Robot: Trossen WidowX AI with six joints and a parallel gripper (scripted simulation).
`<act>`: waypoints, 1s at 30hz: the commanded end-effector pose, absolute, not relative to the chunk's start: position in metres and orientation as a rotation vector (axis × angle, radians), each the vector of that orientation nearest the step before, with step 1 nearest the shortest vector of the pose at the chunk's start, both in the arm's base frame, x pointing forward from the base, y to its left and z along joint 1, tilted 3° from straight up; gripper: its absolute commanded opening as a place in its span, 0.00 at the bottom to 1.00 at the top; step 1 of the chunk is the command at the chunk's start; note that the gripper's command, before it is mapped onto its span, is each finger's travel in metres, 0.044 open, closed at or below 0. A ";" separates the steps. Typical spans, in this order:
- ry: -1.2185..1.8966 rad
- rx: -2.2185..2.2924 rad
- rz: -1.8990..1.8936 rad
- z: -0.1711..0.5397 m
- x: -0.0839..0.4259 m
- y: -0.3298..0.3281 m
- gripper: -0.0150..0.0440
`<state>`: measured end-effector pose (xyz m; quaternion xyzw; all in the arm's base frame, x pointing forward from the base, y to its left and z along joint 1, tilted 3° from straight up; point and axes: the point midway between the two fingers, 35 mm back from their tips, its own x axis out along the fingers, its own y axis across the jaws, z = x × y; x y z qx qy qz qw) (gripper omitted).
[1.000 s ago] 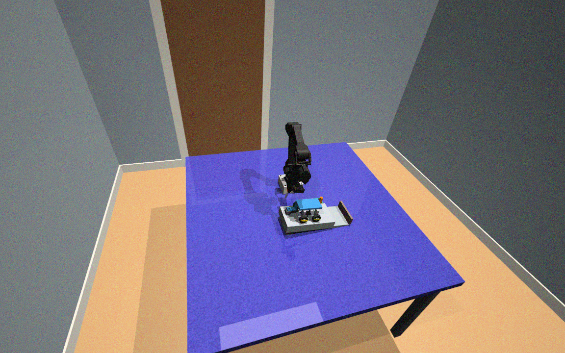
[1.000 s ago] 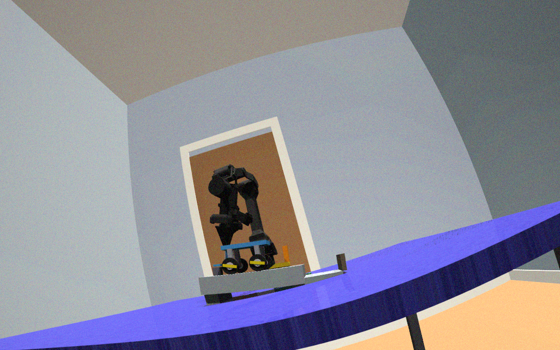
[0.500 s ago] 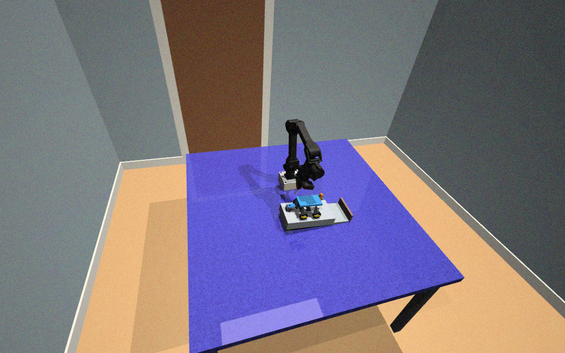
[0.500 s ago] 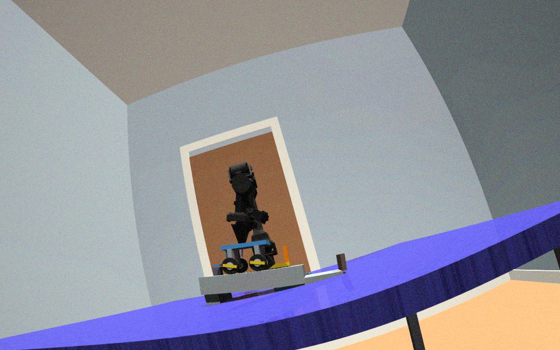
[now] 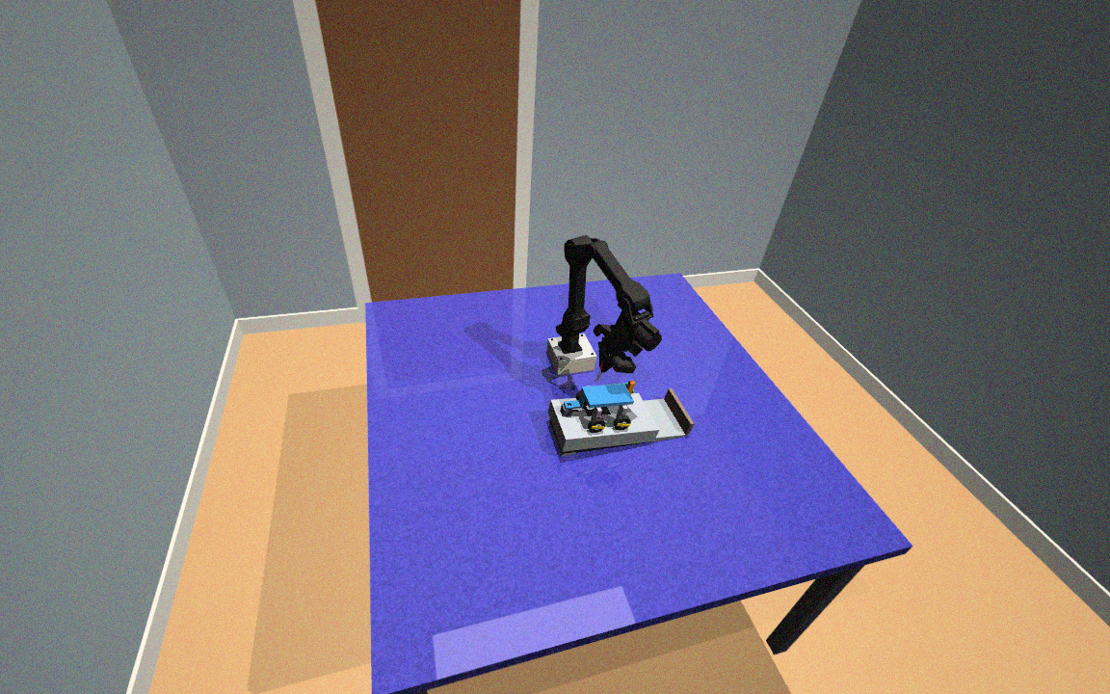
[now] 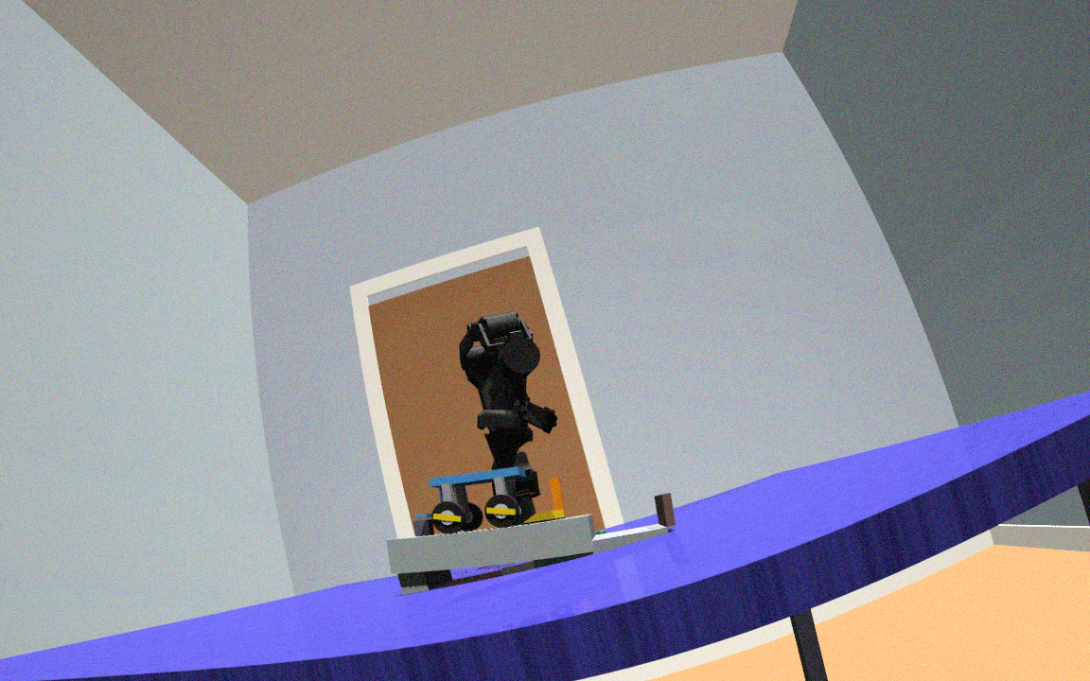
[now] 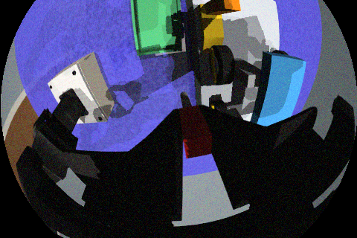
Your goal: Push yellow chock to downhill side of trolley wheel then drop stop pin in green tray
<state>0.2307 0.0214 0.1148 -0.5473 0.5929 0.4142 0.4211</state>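
Observation:
My gripper (image 5: 600, 369) (image 7: 189, 112) is shut on the red-headed stop pin (image 7: 197, 132), whose grey shaft points down. It hangs in the air on the arm-base side of the ramp (image 5: 611, 439) (image 6: 481, 551), beside the trolley; in the exterior view the fingertips are hidden behind the trolley. The blue trolley (image 5: 606, 395) (image 6: 474, 478) (image 7: 280, 89) stands on the ramp. The yellow chock (image 6: 545, 514) (image 7: 213, 33) (image 5: 630, 387) with its orange handle (image 6: 556, 495) (image 7: 231, 3) sits at a downhill wheel, apparently touching it. The green tray (image 7: 154, 20) is empty and lies beside the ramp, away from the fingertips.
A small blue block (image 5: 571, 405) stands at the ramp's uphill end. A brown end board (image 5: 679, 412) (image 6: 664, 511) stands at the downhill end. The white arm base (image 5: 571, 356) (image 7: 89, 85) is behind the ramp on the blue table (image 5: 498, 518).

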 end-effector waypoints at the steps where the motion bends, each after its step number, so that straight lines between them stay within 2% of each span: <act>1: 1.484 -1.366 1.036 0.113 0.231 0.037 0.25; 15: 1.480 -1.363 1.040 0.104 0.232 0.094 0.25; 21: 1.459 -1.386 1.078 0.104 0.232 0.094 0.25; 30: 1.290 -1.547 1.330 0.104 0.231 0.092 0.25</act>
